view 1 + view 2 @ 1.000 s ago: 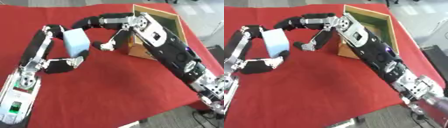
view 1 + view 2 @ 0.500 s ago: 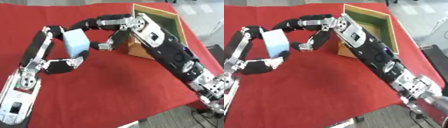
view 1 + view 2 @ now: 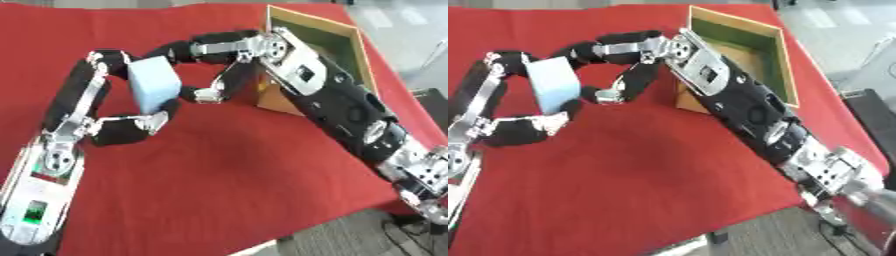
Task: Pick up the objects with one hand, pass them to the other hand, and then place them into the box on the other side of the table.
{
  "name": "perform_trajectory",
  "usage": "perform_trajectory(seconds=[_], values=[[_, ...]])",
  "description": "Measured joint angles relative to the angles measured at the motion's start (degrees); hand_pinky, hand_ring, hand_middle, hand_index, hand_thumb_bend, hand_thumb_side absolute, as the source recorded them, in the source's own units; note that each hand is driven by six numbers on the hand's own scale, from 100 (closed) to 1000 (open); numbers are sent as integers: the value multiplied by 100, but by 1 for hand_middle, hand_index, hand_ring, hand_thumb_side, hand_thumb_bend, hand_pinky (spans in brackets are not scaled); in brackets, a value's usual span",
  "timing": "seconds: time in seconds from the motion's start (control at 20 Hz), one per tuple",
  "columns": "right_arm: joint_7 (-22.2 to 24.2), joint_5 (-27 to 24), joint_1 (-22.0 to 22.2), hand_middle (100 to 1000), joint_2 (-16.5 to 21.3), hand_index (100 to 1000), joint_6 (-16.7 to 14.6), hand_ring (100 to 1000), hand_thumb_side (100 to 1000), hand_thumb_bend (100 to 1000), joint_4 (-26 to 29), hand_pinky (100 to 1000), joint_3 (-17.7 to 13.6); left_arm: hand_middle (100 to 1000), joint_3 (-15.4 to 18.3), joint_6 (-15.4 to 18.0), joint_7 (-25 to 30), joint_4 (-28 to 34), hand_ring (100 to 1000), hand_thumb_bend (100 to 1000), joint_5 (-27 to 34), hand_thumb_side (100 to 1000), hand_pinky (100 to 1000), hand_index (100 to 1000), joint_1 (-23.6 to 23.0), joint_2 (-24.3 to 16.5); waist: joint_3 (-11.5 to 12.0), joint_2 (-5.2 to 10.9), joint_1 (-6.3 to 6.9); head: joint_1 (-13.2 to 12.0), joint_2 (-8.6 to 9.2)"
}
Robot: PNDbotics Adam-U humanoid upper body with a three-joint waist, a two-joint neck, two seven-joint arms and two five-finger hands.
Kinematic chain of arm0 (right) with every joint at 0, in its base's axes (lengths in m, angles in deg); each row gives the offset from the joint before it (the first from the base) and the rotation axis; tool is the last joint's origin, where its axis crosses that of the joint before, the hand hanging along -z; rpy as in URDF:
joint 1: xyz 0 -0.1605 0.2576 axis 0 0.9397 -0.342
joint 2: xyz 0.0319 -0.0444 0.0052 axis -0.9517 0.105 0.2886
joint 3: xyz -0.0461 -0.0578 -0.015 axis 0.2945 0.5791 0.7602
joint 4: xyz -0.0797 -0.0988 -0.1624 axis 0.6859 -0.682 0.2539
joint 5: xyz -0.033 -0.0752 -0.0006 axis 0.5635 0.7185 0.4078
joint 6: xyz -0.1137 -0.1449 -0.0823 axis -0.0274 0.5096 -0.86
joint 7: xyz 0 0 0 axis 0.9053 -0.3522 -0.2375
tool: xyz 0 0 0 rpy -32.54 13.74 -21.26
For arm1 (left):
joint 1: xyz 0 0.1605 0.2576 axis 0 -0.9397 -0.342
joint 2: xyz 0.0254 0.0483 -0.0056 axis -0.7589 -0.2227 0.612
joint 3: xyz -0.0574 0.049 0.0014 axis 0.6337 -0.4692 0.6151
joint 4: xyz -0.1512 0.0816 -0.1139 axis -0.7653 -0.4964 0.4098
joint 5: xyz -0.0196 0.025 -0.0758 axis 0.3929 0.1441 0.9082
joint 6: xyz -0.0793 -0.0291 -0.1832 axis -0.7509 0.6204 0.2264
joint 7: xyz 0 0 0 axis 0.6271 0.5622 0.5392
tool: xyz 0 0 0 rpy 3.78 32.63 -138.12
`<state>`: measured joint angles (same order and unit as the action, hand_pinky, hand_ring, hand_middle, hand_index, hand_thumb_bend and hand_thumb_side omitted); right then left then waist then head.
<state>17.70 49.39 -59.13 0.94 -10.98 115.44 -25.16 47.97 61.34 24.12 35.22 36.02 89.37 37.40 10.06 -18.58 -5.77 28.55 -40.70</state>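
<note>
A light blue block (image 3: 154, 89) is held above the red table by my left hand (image 3: 77, 102), fingers curled over its far side and thumb under its near corner. My right hand (image 3: 229, 49) reaches in from the right. Its fingers (image 3: 179, 51) arch to the block's upper right corner and its thumb (image 3: 208, 94) hangs just beside the block's right edge, with no gap showing. The wooden box (image 3: 738, 21) with a green inside stands at the far right, partly hidden behind my right forearm.
A red cloth (image 3: 227, 170) covers the table. The table's right edge runs close past the box, and its front edge drops to grey floor at the lower right. A dark object (image 3: 875, 120) stands off the table on the right.
My right hand has crept slightly left, bringing its thumb and fingers closer to the block. The left hand and block have barely moved.
</note>
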Motion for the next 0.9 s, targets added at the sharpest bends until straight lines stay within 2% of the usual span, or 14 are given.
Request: perform_trajectory(seconds=[0.1,0.15,0.75,0.9], values=[[22,0,20,1000,9,1000,22,1000,257,100,17,1000,15,452,0,3,-3,-16,581,100,0,308,660,476,0,0,7,-7,-8,18,-1],[32,0,29,1000,10,1000,32,1000,241,100,26,1000,17,452,0,3,-3,-21,581,100,0,309,659,476,0,0,7,-10,-10,30,-2],[221,-307,103,1000,170,1000,222,1000,291,100,218,1000,46,452,2,12,-14,-52,582,100,-45,302,658,475,0,51,-13,-23,-25,31,-2],[265,-348,117,1000,190,1000,267,1000,264,100,251,1000,47,452,1,18,-10,-70,582,100,-63,302,658,475,0,52,-14,-23,-30,33,-2]])
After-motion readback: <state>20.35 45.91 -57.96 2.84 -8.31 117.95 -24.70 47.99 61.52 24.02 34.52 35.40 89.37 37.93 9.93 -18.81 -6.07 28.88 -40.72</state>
